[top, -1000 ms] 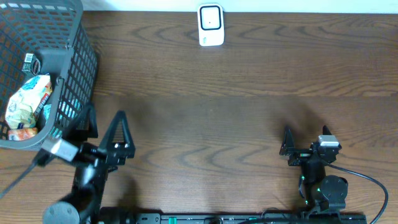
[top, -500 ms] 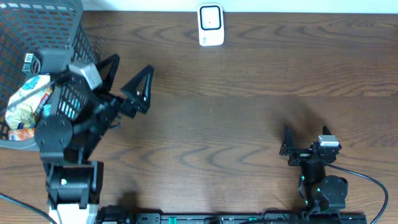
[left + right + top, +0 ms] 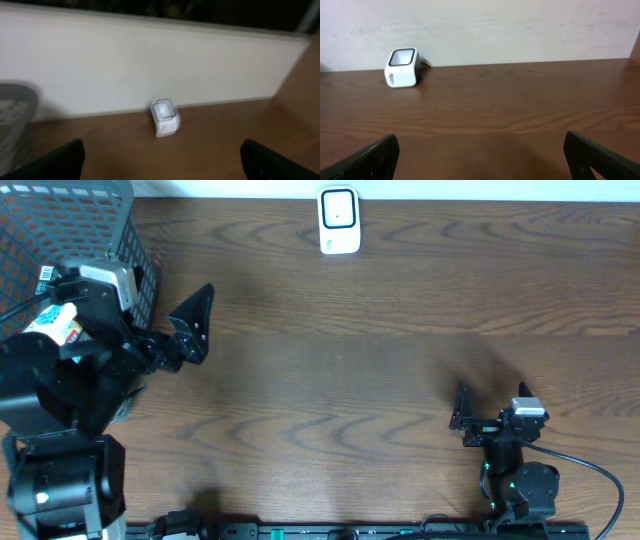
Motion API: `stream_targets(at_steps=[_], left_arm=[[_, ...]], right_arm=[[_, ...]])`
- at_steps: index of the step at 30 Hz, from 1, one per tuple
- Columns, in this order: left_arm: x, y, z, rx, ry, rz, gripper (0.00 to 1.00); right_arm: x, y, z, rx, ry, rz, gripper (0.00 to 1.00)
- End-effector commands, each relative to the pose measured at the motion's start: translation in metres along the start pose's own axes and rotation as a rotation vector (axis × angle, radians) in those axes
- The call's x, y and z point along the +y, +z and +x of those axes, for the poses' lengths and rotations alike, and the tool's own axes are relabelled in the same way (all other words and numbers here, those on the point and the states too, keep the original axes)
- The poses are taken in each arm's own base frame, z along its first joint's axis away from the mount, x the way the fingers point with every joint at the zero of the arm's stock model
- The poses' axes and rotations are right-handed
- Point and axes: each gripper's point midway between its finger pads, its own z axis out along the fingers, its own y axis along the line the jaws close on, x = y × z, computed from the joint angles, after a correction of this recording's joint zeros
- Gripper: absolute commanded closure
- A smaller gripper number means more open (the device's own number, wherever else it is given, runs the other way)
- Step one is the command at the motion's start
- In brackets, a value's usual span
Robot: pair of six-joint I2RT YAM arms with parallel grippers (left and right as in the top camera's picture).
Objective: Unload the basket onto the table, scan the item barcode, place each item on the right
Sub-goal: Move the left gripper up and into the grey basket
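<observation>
At the far left, the mesh basket (image 3: 60,210) stands at the desk's (image 3: 350,360) back corner. The snack packet (image 3: 57,326) lies inside it, mostly hidden under the left arm. That arm is raised beside the basket, and its left gripper (image 3: 161,161) is spread wide and empty, facing the white scanner (image 3: 339,220) at the desk's back edge. The right arm sits folded low near the front edge. Its right gripper (image 3: 480,155) is also wide and empty.

no legible text on scanner (image 3: 339,220), basket tag (image 3: 46,277) or snack packet (image 3: 57,326)
</observation>
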Motion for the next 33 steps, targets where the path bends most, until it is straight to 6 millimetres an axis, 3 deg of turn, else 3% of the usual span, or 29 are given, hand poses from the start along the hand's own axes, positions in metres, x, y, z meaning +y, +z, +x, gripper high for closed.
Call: stream_targets(at_steps=[1, 5, 8, 13, 16, 20, 28, 33], left_arm=[[0.038, 0.001, 0.006, 0.077, 0.135, -0.174, 0.02], [0.079, 0.003, 0.045, 0.288, 0.196, -0.311, 0.03], [0.103, 0.002, 0.055, 0.341, 0.17, -0.393, 0.03], [0.135, -0.008, 0.035, 0.294, 0.153, -0.491, 0.02], [0.154, -0.016, 0.009, 0.247, 0.114, -0.555, 0.02], [0.174, -0.01, -0.015, 0.212, 0.039, -0.55, 0.02], [0.24, -0.012, 0.018, 0.361, 0.008, -0.62, 0.02], [0.274, -0.029, 0.028, 0.41, 0.009, -0.757, 0.03]], right_arm=[[-0.002, 0.0, 0.001, 0.003, -0.008, 0.007, 0.01], [-0.002, 0.0, 0.001, 0.003, -0.008, 0.007, 0.01], [-0.002, 0.0, 0.001, 0.003, -0.008, 0.007, 0.01], [-0.002, 0.0, 0.001, 0.003, -0.008, 0.007, 0.01], [-0.002, 0.0, 0.001, 0.003, -0.007, 0.007, 0.01], [-0.002, 0.0, 0.001, 0.003, -0.008, 0.007, 0.01], [-0.002, 0.0, 0.001, 0.003, -0.008, 0.007, 0.01], [-0.002, 0.0, 0.001, 0.003, -0.008, 0.007, 0.01]])
